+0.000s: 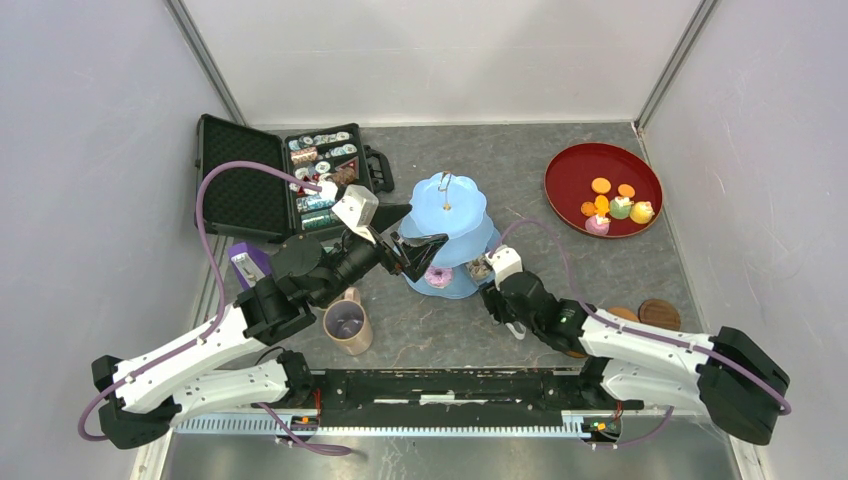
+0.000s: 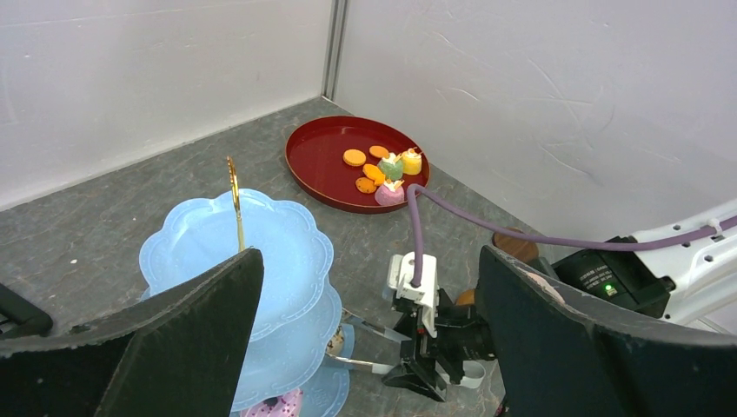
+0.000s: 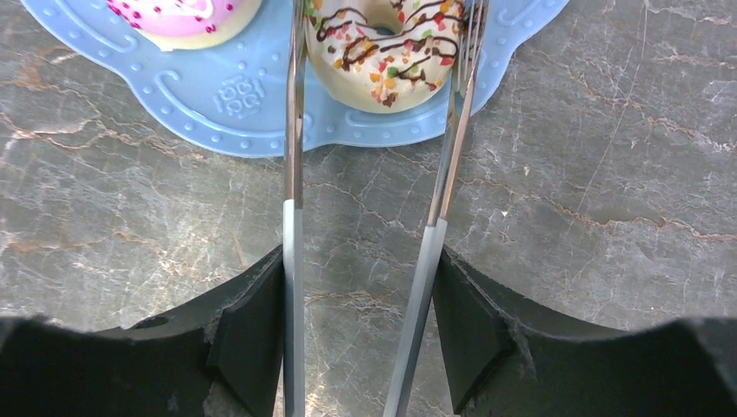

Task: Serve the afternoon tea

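The pale-blue three-tier cake stand point(image 1: 445, 205) stands mid-table; it also shows in the left wrist view point(image 2: 217, 243). Its bottom tier point(image 3: 235, 95) holds a pink donut point(image 3: 182, 13) and a white chocolate-drizzled donut point(image 3: 382, 52). My right gripper point(image 3: 361, 295) is shut on metal tongs point(image 3: 291, 174), whose two arms lie on either side of the white donut. My left gripper point(image 1: 412, 240) is open and empty, hovering at the stand's left side. A tan mug point(image 1: 347, 325) stands near the left arm. The green and olive cups are out of view.
A round dark-red tray point(image 1: 603, 188) at the back right holds orange biscuits and small cakes point(image 1: 612, 208). Brown coasters point(image 1: 658, 313) lie by the right arm. An open black case of tins point(image 1: 285, 180) sits back left, with a purple object point(image 1: 248, 262) in front of it.
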You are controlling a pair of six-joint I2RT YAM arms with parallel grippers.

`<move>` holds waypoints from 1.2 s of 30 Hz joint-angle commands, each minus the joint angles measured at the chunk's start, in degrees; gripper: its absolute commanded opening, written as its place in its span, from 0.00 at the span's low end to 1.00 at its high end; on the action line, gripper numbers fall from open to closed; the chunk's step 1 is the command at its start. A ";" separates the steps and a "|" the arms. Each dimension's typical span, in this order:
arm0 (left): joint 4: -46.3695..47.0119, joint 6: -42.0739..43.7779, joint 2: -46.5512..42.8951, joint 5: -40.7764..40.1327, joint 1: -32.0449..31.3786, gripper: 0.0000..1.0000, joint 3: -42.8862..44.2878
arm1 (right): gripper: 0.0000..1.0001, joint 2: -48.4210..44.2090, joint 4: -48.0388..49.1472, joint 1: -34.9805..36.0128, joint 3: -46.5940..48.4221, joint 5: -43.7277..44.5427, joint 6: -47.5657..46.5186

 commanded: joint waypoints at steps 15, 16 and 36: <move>1.58 2.79 -0.38 -0.80 -0.33 1.00 0.61 | 0.66 -8.07 1.23 0.03 -0.32 1.98 9.43; 1.58 2.79 -0.46 -0.81 -0.41 1.00 0.62 | 0.65 -7.85 -0.59 0.01 0.13 3.36 10.10; 1.52 2.09 -0.81 0.22 -0.38 1.00 0.70 | 0.58 -14.60 -22.28 -10.55 8.84 18.03 10.20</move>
